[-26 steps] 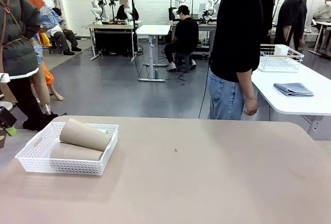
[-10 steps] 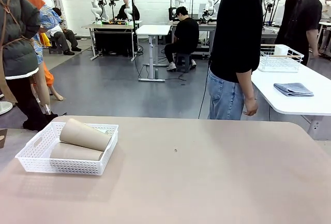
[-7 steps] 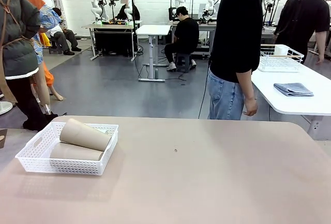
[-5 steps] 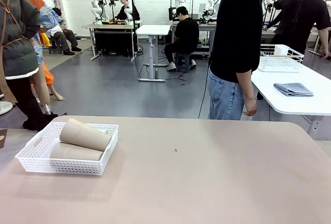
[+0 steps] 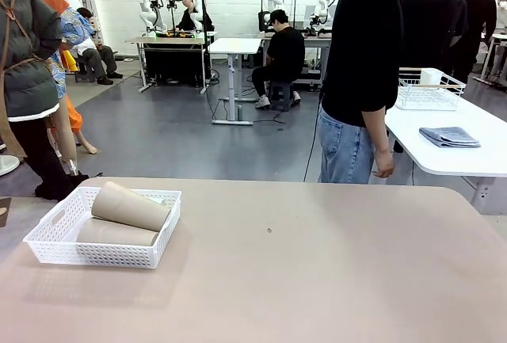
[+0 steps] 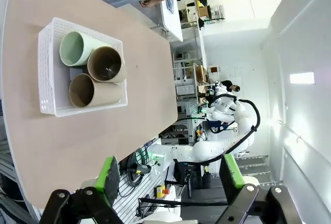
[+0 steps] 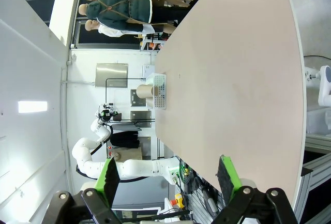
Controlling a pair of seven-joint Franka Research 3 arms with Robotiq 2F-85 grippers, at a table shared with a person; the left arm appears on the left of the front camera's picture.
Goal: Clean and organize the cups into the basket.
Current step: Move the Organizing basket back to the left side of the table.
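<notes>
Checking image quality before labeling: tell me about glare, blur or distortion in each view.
Front view: even, sharp lighting; the basket casts a soft shadow on the table. Left wrist view: rolled sideways, the room beyond the table washed out bright, the cups crisp. Right wrist view: also sideways, table edge bowed by the wide lens, glare on the white wall at left.

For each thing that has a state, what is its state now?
Basket: holds all three cups.
Green cup: lying, empty.
Upper brown cup: lying on the others, empty.
Lower brown cup: lying, empty.
Left claw: open, empty.
Right claw: open, empty.
</notes>
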